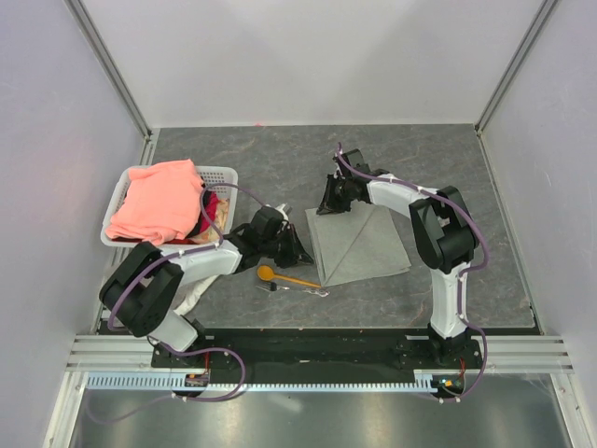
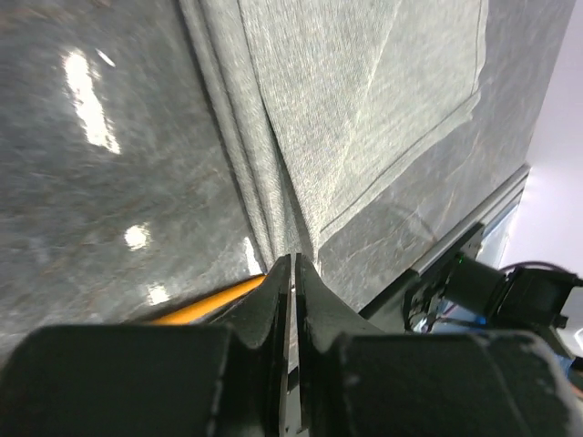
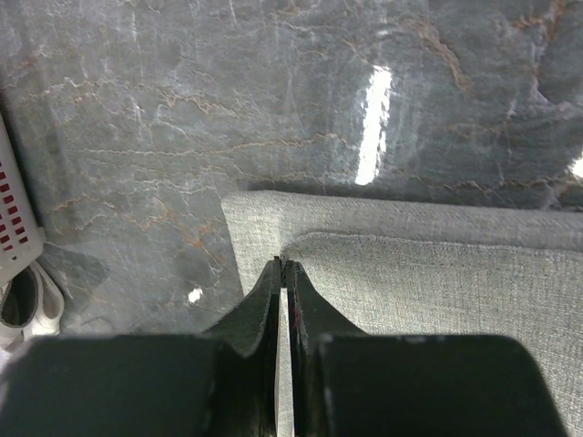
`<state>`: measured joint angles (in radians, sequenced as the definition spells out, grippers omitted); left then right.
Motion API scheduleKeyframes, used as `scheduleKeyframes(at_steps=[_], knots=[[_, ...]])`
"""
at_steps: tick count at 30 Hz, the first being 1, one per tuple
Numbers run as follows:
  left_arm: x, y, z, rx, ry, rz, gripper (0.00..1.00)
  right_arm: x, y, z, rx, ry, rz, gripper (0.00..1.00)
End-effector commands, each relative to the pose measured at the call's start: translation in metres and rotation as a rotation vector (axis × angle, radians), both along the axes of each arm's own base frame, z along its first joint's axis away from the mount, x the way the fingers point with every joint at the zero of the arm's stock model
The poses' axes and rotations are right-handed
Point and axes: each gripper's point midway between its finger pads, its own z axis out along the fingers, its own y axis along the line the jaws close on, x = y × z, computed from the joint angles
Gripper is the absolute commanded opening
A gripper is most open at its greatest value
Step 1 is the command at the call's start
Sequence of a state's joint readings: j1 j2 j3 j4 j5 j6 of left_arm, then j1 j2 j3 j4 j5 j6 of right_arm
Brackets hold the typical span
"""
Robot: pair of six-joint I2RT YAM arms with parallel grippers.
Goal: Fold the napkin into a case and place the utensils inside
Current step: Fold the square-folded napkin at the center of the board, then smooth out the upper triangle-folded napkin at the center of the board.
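1. The napkin (image 1: 359, 245) lies mid-table, partly folded: layers overlap along its left side and creases cross it, but it is a broad shape, not yet a narrow case.
2. The spoon (image 1: 289, 278) and fork (image 1: 303, 290) lie on the table just off the napkin's near-left corner, outside the cloth.
3. My left gripper (image 2: 292, 262) sits at that near-left corner, jaws clenched to a thin slit over the stacked edges. I cannot tell whether cloth is nipped between them.
4. My right gripper (image 3: 282, 266) sits at the far-left corner, jaws likewise almost together at the upper layer's edge.
5. I judge we are mid-fold. Next I would need both corners carried across together, evenly, so the layers stay aligned.
6. The basket (image 1: 219, 172) stands well apart on the left.
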<state>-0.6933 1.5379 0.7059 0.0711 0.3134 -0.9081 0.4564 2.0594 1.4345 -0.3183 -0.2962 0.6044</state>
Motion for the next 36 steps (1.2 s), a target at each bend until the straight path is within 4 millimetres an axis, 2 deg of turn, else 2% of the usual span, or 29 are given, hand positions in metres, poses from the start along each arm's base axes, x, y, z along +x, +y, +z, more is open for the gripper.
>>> scheduleKeyframes(at_steps=[1, 6, 8, 9, 11, 12, 15, 16, 17, 18, 19, 20, 21, 22, 23, 24, 25, 26, 28, 31, 33, 36], knots=[[0.009, 0.015, -0.003, 0.036, -0.002, 0.067, 0.1, 0.014, 0.019, 0.014, 0.067, -0.039, 0.016, 0.1], [0.011, 0.015, -0.001, 0.027, -0.001, 0.059, 0.09, 0.013, 0.021, 0.014, 0.069, -0.037, 0.023, 0.14], [0.013, 0.013, -0.001, 0.023, -0.001, 0.047, 0.09, 0.013, 0.021, 0.014, 0.075, -0.034, 0.025, 0.2], [0.015, 0.008, 0.006, 0.004, -0.008, 0.028, 0.09, 0.012, 0.022, 0.015, 0.074, -0.038, 0.031, 0.27], [0.014, 0.0, 0.007, -0.018, 0.005, -0.011, 0.09, 0.014, 0.021, 0.02, 0.074, -0.051, 0.029, 0.31], [0.02, -0.008, 0.016, -0.05, -0.015, -0.027, 0.09, 0.015, 0.022, 0.027, 0.08, -0.064, 0.03, 0.37], [0.022, -0.024, 0.023, -0.105, 0.0, -0.078, 0.08, 0.022, 0.017, 0.048, 0.095, -0.1, 0.041, 0.49], [0.023, -0.03, 0.027, -0.13, -0.006, -0.087, 0.08, 0.022, 0.013, 0.06, 0.105, -0.115, 0.035, 0.51], [0.022, -0.034, 0.03, -0.151, 0.003, -0.102, 0.08, 0.028, -0.001, 0.066, 0.114, -0.121, 0.009, 0.55], [0.025, -0.04, 0.031, -0.163, 0.006, -0.11, 0.08, 0.026, -0.011, 0.066, 0.114, -0.118, -0.001, 0.62], [0.025, -0.046, 0.036, -0.185, 0.0, -0.122, 0.08, 0.028, -0.021, 0.082, 0.121, -0.15, -0.013, 0.64], [0.024, -0.05, 0.037, -0.192, 0.003, -0.137, 0.08, 0.034, -0.04, 0.086, 0.115, -0.161, -0.048, 0.66], [0.027, -0.056, 0.044, -0.205, -0.012, -0.148, 0.08, 0.03, -0.056, 0.079, 0.098, -0.153, -0.065, 0.69], [0.025, -0.061, 0.04, -0.2, -0.006, -0.163, 0.09, 0.029, -0.067, 0.088, 0.104, -0.171, -0.078, 0.69], [0.022, -0.066, 0.04, -0.209, 0.002, -0.187, 0.09, 0.034, -0.089, 0.086, 0.096, -0.167, -0.117, 0.69], [0.025, -0.073, 0.046, -0.225, -0.005, -0.204, 0.08, 0.03, -0.099, 0.079, 0.086, -0.16, -0.121, 0.68], [0.022, -0.078, 0.034, -0.218, 0.032, -0.214, 0.08, 0.029, -0.105, 0.077, 0.09, -0.155, -0.121, 0.66], [0.021, -0.083, 0.036, -0.239, 0.031, -0.232, 0.08, 0.031, -0.115, 0.074, 0.094, -0.148, -0.132, 0.63], [0.018, -0.089, 0.026, -0.236, 0.064, -0.239, 0.08, 0.029, -0.125, 0.063, 0.091, -0.132, -0.137, 0.49], [0.013, -0.095, 0.015, -0.234, 0.088, -0.262, 0.08, 0.032, -0.141, 0.051, 0.109, -0.119, -0.156, 0.34], [0.01, -0.095, 0.011, -0.228, 0.094, -0.269, 0.08, 0.037, -0.143, 0.044, 0.14, -0.119, -0.154, 0.28], [0.007, -0.088, -0.002, -0.192, 0.103, -0.267, 0.07, 0.043, -0.146, 0.035, 0.172, -0.111, -0.156, 0.26]])
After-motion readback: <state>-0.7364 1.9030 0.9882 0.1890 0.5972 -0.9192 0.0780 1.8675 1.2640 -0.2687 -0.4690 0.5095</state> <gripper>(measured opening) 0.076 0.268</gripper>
